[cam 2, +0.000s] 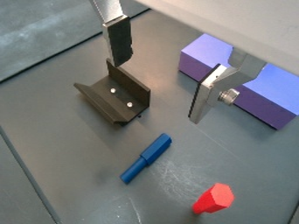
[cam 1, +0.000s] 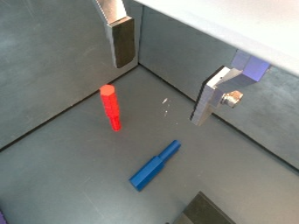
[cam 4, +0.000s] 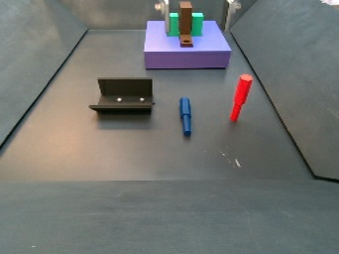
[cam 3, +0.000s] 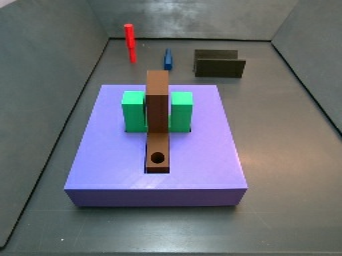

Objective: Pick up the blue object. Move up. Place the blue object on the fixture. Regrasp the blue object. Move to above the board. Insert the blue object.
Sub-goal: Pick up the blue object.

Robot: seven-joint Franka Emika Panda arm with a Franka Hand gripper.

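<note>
In a wrist view the gripper (cam 1: 163,79) hangs above the floor with its jaws apart and nothing between them. The blue object (cam 1: 155,165) lies flat below, with the red peg (cam 1: 111,108) standing apart from it.

In the other wrist view the blue object (cam 2: 145,158) rests free, not touching the fixture (cam 2: 114,98); a corner of the board (cam 2: 211,59) shows behind one finger.

In a side view the board (cam 3: 167,165) fills the near ground, brown strip (cam 3: 158,125) between green blocks (cam 3: 134,110); the peg is at twelve o'clock beyond it.

In the other side view the blue object (cam 4: 185,115) lies between fixture at nine o'clock and red peg at three. It looks stiff, light and smooth; I'd pinch it mid-length across its narrow sides. There is open floor all round it, with walls well apart.
</note>
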